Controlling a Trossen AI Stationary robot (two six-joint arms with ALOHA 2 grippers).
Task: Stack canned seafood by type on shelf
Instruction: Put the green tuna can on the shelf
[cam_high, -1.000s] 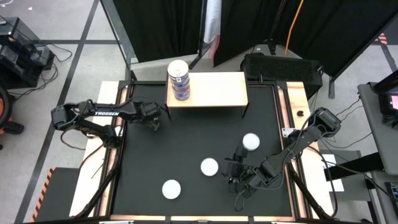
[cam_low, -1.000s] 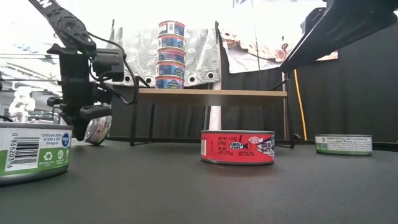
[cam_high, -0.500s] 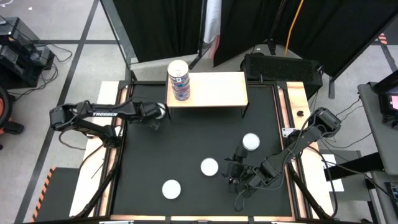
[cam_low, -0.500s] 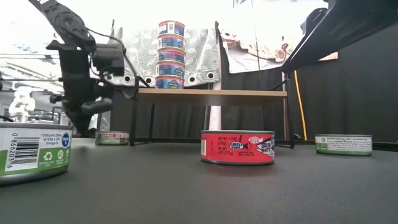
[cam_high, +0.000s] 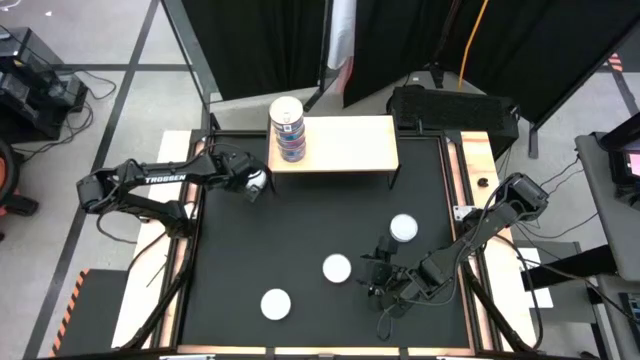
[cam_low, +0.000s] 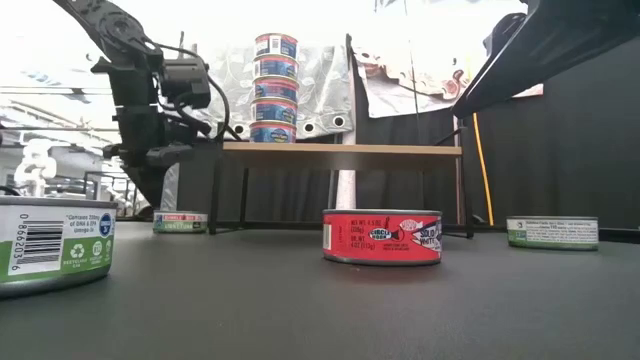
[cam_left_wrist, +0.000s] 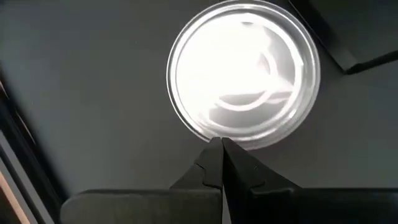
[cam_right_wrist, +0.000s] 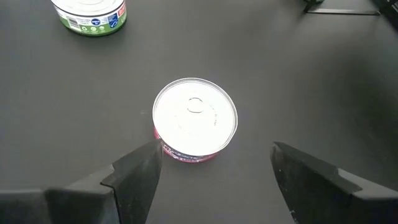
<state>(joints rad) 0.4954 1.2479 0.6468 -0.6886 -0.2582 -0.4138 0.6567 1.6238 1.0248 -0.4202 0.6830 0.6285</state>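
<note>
Five blue-labelled tins form one stack (cam_high: 287, 128) at the left end of the shelf (cam_high: 345, 145) in the high view, the rest of its wood top bare. The left gripper (cam_high: 252, 181) hangs over a tin (cam_high: 258, 180) on the mat just off the shelf's left front leg. Three more tins lie apart on the open mat: one near the front edge (cam_high: 276, 303), one at centre (cam_high: 337, 268), one further right (cam_high: 403, 228). The right gripper (cam_high: 378, 278) waits just right of the centre tin.

In the low view the left arm stands above the green-labelled tin (cam_low: 180, 221), clear of it, beside the shelf leg; the red tin (cam_low: 382, 237) sits mid-table.

From the left wrist, the fingers (cam_left_wrist: 221, 163) are pressed together, empty, tips over the lid's rim (cam_left_wrist: 244, 73).

From the right wrist, the fingers (cam_right_wrist: 138, 171) are spread wide, holding nothing, the red tin (cam_right_wrist: 194, 119) ahead of the gap, untouched.
</note>
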